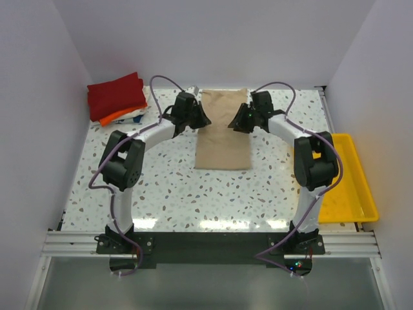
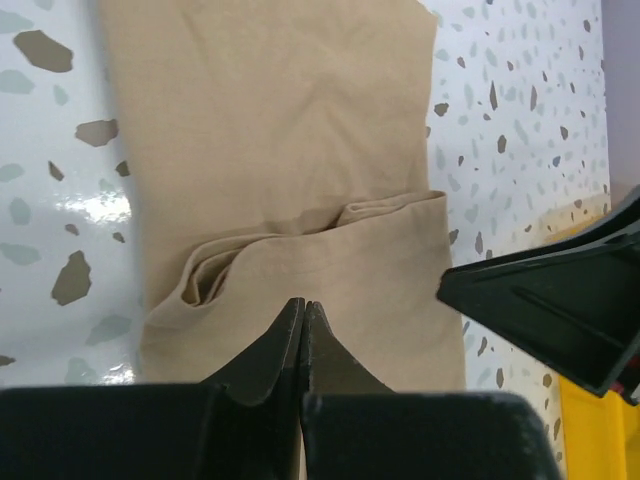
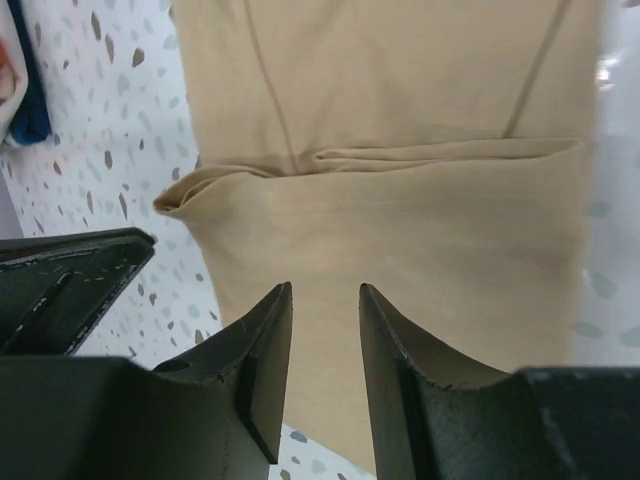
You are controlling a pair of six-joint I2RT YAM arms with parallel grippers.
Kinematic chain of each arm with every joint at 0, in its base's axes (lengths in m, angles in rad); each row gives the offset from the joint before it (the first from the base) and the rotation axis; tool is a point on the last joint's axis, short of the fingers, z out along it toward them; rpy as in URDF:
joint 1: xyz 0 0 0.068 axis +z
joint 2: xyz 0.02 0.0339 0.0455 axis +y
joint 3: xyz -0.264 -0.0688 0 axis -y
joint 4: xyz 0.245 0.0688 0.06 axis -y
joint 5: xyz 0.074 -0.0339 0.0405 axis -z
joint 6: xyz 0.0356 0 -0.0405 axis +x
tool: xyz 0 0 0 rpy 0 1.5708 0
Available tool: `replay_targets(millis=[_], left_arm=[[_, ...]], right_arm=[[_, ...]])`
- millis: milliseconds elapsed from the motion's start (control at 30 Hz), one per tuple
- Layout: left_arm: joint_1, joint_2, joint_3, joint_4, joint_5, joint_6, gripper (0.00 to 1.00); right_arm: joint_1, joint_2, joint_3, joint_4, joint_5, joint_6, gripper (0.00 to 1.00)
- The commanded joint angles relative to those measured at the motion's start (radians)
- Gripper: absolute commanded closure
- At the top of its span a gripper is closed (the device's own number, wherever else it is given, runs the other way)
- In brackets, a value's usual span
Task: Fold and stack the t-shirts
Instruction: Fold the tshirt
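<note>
Top external view: left pincer point(image 1: 201, 121) together, right pincer point(image 1: 237, 124) apart, each beside the tan t-shirt point(image 1: 222, 142), about halfway along it, probably to fold it.

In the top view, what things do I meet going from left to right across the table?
Folded dark red t-shirt → left gripper → tan t-shirt → right gripper → yellow tray.

Robotics lab cell, plain white walls point(image 1: 213, 39) around a speckled desk point(image 1: 181, 194), left arm point(image 1: 122, 161) and right arm point(image 1: 314, 161) bolted to an aluminium rail point(image 1: 71, 244)
</note>
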Motion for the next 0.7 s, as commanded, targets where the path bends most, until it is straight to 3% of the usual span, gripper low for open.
replay_targets(millis=[0, 267, 667], left_arm=[[-0.016, 0.030, 0.044, 0.089, 0.064, 0.013, 1.00], [-0.016, 0.152, 0.119, 0.123, 0.127, 0.072, 1.00], [0.031, 0.244, 0.141, 0.077, 0.072, 0.096, 1.00]], right_arm=[[0.040, 0.039, 0.076, 0.050, -0.012, -0.027, 0.64], [0.053, 0.172, 0.188, 0.036, -0.066, -0.027, 0.71], [-0.012, 0.266, 0.205, 0.024, -0.084, -0.001, 0.73]])
